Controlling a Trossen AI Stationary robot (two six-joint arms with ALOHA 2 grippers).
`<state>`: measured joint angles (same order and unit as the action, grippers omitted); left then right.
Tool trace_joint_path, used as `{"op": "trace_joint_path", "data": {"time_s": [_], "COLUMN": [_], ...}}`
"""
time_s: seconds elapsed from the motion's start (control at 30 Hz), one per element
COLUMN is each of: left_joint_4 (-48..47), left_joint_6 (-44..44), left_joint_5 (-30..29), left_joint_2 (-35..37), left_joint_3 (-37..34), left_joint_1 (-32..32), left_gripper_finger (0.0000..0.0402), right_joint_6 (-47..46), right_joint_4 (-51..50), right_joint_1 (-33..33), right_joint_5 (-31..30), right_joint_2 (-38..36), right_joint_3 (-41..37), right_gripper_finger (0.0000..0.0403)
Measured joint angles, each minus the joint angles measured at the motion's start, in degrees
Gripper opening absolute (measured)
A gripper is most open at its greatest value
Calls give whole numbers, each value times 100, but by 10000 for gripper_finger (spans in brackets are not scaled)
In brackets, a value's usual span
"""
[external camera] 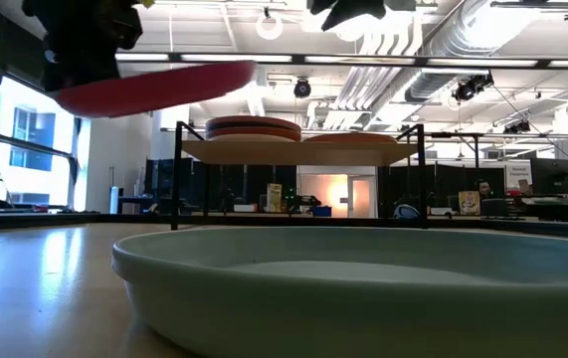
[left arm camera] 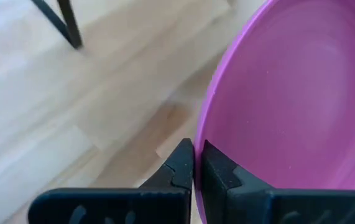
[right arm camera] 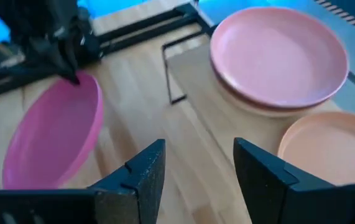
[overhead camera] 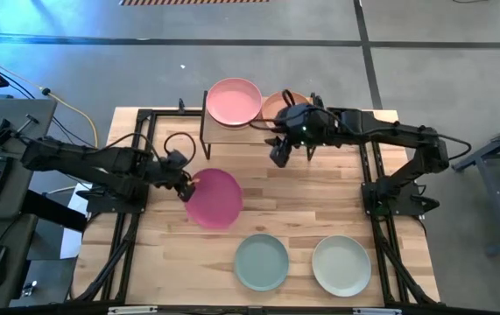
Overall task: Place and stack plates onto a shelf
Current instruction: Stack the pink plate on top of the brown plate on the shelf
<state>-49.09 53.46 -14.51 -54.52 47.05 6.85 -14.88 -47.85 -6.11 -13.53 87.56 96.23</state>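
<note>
Pinched hard together, the fingers [left arm camera: 183, 168] of my left gripper [overhead camera: 182, 185] had the rim of the magenta plate [overhead camera: 214, 199] between them, and I held that plate off the table [overhead camera: 320, 197], in front of the shelf [overhead camera: 207, 131] and toward its left end. From the low camera the plate hung tilted in the air, higher than the shelf's board.

My right gripper [right arm camera: 196, 171] stood with its fingers partly open and nothing between them. It hovered just in front of the shelf's right half, close to the peach plate [overhead camera: 276, 107] lying there but not touching it.

On the shelf's left half a pink plate [overhead camera: 234, 101] lay on top of another plate, only a pale rim of which showed beneath it in my right wrist view; I could not tell that one's colour for certain. The peach plate sat just beside this stack on the same board.

Well in front of the shelf, near the table's front edge, a pale teal plate [overhead camera: 261, 262] and an off-white plate [overhead camera: 341, 266] lay flat, side by side and apart.
</note>
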Motion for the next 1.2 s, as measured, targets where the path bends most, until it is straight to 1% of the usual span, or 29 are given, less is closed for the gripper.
{"op": "trace_joint_path", "data": {"time_s": [0.13,0.23,0.33,0.5,0.67,0.8,1.2], "left_joint_4": [449,838,1019,1037,1047,1063,1637], "left_joint_6": [27,46,182,287,293,292,231], "left_joint_5": [-153,-154,-154,-148,-152,-213,-257], "left_joint_2": [-37,-33,-31,-36,-95,-169,-483], "left_joint_3": [0,1,0,1,4,4,4], "left_joint_1": [-233,-416,-583,-822,-1011,-1147,-1215], "left_gripper_finger": [0,0,0,0,0,0,0], "right_joint_6": [220,344,434,470,380,249,-165], "right_joint_4": [153,169,231,405,677,708,558], "right_joint_1": [-138,-155,-153,-153,-129,-45,169], "right_joint_5": [8,26,40,45,41,29,-37], "right_joint_2": [227,462,656,832,856,869,1165], "right_joint_3": [0,0,0,2,3,4,4], "right_gripper_finger": [170,170,170,170,170,170,166]}}
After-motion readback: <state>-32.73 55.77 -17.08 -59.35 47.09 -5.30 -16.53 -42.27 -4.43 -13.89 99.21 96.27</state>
